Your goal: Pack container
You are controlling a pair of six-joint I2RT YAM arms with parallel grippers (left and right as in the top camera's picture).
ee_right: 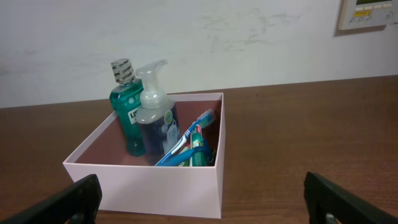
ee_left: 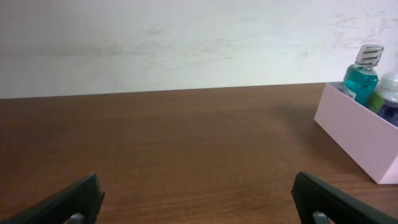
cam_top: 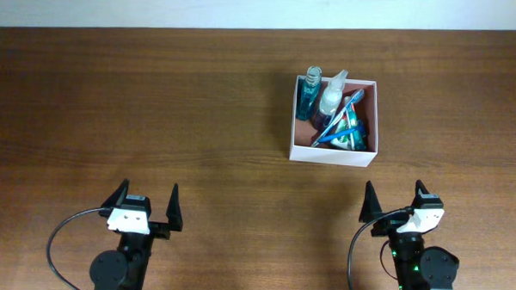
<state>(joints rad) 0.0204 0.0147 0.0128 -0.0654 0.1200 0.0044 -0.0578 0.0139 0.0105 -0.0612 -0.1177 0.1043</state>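
The container (cam_top: pixel 302 152) is a square white-walled box with a pinkish inside, on the table right of centre; it also shows in the right wrist view (ee_right: pixel 155 183) and at the right edge of the left wrist view (ee_left: pixel 354 134). Inside stand a teal mouthwash bottle (ee_right: pixel 127 106) and a clear pump bottle (ee_right: pixel 157 121), with blue toothbrushes (ee_right: pixel 186 142) and a green packet (ee_right: pixel 200 155) leaning beside them. My left gripper (cam_top: pixel 144 201) is open and empty near the front left. My right gripper (cam_top: pixel 395 201) is open and empty, just in front of the container.
The brown wooden table (cam_top: pixel 156 107) runs to a white wall (ee_left: pixel 186 43) at the back. A wall panel (ee_right: pixel 368 14) shows at the top right of the right wrist view.
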